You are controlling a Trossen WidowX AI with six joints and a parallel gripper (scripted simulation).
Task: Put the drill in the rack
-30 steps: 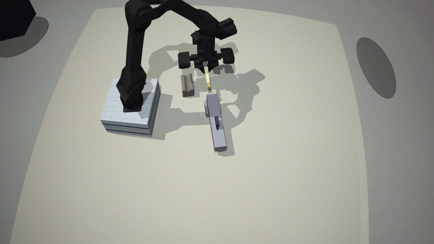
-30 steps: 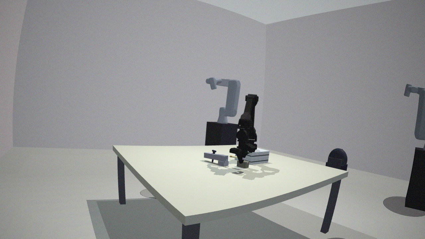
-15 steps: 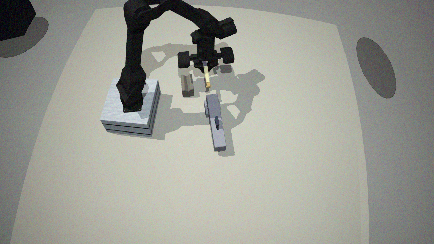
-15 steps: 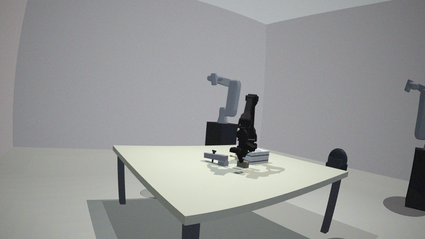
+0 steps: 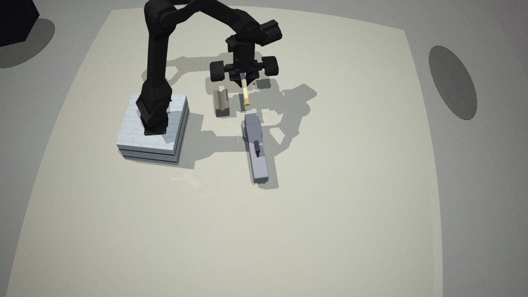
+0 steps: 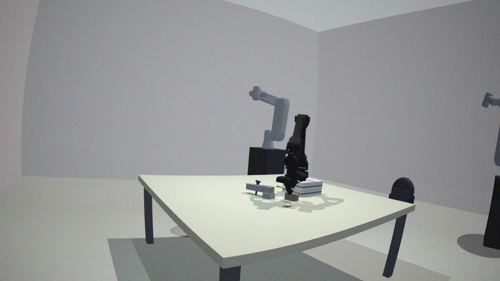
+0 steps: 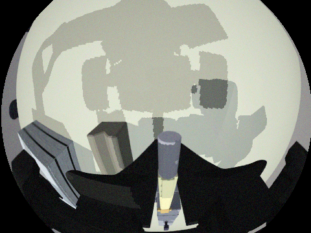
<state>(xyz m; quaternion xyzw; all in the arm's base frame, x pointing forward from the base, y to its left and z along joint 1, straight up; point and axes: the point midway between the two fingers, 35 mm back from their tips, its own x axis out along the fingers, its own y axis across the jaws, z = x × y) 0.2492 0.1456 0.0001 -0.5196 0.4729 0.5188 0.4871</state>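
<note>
My gripper [image 5: 242, 84] [image 6: 290, 192] [image 7: 165, 143] is shut on the drill [image 5: 245, 90] [image 6: 279, 186] [image 7: 168, 189] by its grey shank. The drill's yellow length and orange tip stick out level toward the grey-violet holder [image 5: 253, 127] [image 6: 268, 190], clear of it with a gap. The dark key [image 5: 257, 147] [image 6: 257, 182] stands in the holder's long arm. The brown rack [image 5: 221, 101] [image 6: 293, 197] [image 7: 124, 142], a block with a groove along its top, stands beside the drill, left of it in the top view. The drill is held above the table, outside the rack.
The layered metal block [image 5: 127, 138] [image 6: 316, 189] [image 7: 48, 142] under the arm's base stands to the left of the rack and holder in the top view. The pale table [image 5: 221, 240] [image 6: 216, 223] bears all these. Other grey arms [image 6: 279, 120] stand on pedestals beyond it.
</note>
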